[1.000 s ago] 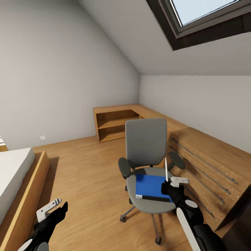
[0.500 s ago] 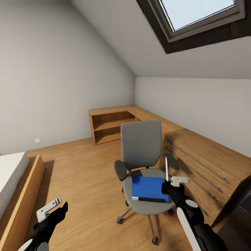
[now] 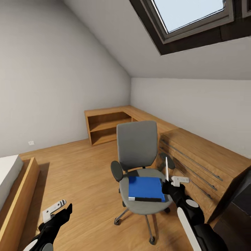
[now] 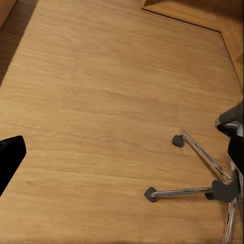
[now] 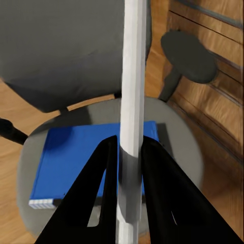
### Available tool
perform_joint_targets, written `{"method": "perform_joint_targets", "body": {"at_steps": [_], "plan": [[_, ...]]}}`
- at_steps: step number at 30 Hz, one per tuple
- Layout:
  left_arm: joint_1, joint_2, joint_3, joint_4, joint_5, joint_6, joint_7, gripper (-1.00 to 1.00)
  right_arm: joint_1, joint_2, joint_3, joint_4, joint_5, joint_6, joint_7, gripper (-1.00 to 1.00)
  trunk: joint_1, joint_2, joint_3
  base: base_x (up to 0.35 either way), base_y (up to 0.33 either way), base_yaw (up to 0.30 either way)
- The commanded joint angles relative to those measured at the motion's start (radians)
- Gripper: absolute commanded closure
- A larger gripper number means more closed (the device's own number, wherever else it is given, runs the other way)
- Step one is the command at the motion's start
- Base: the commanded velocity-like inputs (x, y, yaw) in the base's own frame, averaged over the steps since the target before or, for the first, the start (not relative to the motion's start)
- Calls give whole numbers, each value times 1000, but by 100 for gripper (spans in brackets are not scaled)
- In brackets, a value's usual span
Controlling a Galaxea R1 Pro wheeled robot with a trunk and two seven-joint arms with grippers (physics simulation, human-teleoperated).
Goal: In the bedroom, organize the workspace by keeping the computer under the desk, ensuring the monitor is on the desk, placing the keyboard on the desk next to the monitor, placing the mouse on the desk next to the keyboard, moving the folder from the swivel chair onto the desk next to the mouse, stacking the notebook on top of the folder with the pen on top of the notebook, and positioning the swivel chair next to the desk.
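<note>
We see an attic bedroom in a home: a sloped ceiling with a skylight [image 3: 193, 15], a wood-framed bed [image 3: 14, 188], a plank floor [image 3: 80, 170], low wooden shelving [image 3: 104, 127] and a swivel chair [image 3: 137, 153].

Your pen [image 5: 133, 101] runs off both edges of the right wrist view, so neither tip can be checked. The folder [image 3: 145, 188] is partly hidden behind your right gripper [image 3: 173, 183]. The chair [image 4: 213, 173] is cut off in the left wrist view, only base and casters visible.
</note>
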Motion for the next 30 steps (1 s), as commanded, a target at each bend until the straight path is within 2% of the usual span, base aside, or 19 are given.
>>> {"method": "perform_joint_targets", "body": {"at_steps": [1,6,11,18,22,28,30], "plan": [[0,-1,-2,-2,10,4,5,-100,-1,-1,3,-1,-11,3,-10,100,0,-1,0,0,0,-234],[0,-1,-19,1,10,6,4,-100,-1,-2,0,0,-11,5,-10,100,0,-1,5,0,0,-246],[0,0,-48,3,10,7,4,-100,-1,-3,-23,0,-12,8,-10,100,0,-1,9,0,0,-253],[0,0,-56,4,10,8,4,-100,-1,-4,-46,0,-13,10,-9,100,0,-1,15,0,0,-255],[0,0,-58,8,10,8,4,-100,-1,-3,-80,-1,-13,11,-9,100,0,-1,19,0,0,-255],[0,0,-74,13,9,7,4,-100,-1,-4,-109,-1,-14,12,-9,100,0,-1,24,0,0,-256],[0,0,-77,15,9,6,4,-100,-1,-4,-131,-2,-14,13,-8,100,0,-1,25,0,0,-257]]}}
